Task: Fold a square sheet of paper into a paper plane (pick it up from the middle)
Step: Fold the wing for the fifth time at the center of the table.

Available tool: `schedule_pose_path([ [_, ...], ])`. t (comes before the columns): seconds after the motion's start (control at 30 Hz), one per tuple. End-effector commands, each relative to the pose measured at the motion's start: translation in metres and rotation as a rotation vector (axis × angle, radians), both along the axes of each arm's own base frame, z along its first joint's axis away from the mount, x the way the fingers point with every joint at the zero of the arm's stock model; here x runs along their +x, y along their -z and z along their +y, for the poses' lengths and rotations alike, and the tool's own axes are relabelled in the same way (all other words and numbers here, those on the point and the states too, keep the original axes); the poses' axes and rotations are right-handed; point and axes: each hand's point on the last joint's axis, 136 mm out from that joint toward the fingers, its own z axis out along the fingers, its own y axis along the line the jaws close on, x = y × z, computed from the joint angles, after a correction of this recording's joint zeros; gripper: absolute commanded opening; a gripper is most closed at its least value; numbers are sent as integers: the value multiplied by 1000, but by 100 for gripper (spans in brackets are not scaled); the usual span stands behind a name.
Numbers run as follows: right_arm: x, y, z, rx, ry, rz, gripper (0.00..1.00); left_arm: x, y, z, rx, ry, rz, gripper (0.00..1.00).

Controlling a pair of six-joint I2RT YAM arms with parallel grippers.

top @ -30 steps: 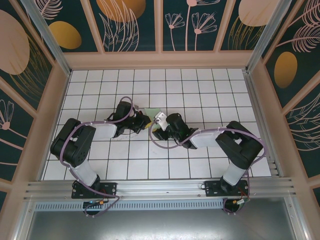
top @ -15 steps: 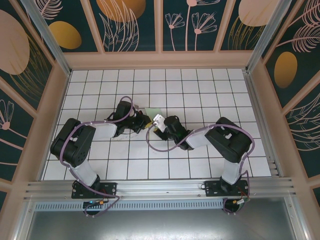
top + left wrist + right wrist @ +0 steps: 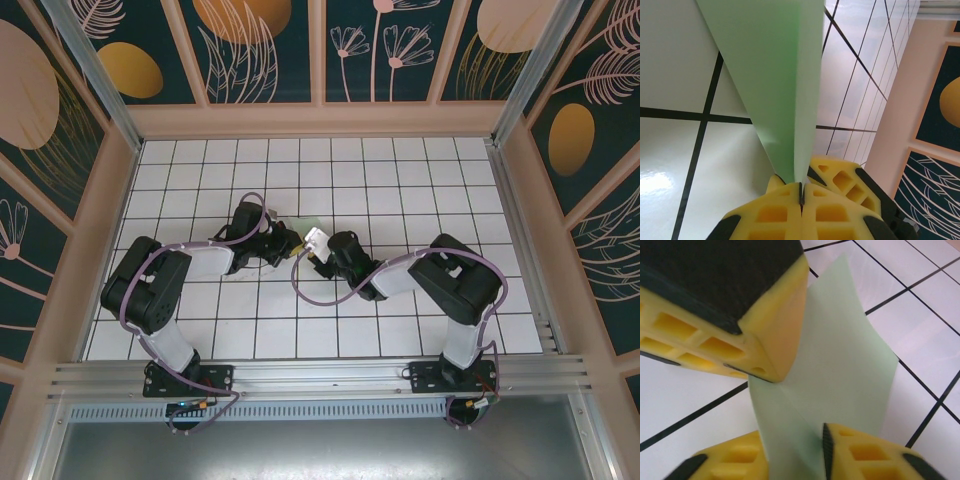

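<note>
White grid-tiled table (image 3: 260, 335); left claw (image 3: 801, 189) pinching green paper (image 3: 785, 75), right claw (image 3: 794, 442) narrowly parted astride it.

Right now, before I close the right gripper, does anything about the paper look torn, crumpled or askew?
Nothing stands out. The sheet of paper is smooth and untorn, clamped in the left gripper. It bows gently where it passes through the right gripper, whose jaws stand apart on either side.

Left claw (image 3: 801, 189) pinched shut, right claw (image 3: 793, 452) ajar
</note>
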Motion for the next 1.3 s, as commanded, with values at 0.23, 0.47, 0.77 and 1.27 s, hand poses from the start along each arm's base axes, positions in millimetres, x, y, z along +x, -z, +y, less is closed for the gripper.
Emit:
schedule_pose_path([
  [0.23,-9,-6,10,110,-58,127,14,18,-30,18,74,-89,-83,29],
  [0.47,-13,-12,8,209,-77,254,10,20,-33,50,145,-198,-105,38],
  [0.77,-17,-11,10,339,-76,438,10,5,-34,49,74,-177,-158,30],
  [1.27,-25,-2,15,457,-48,701,8,-7,-18,20,1,-77,-156,18],
])
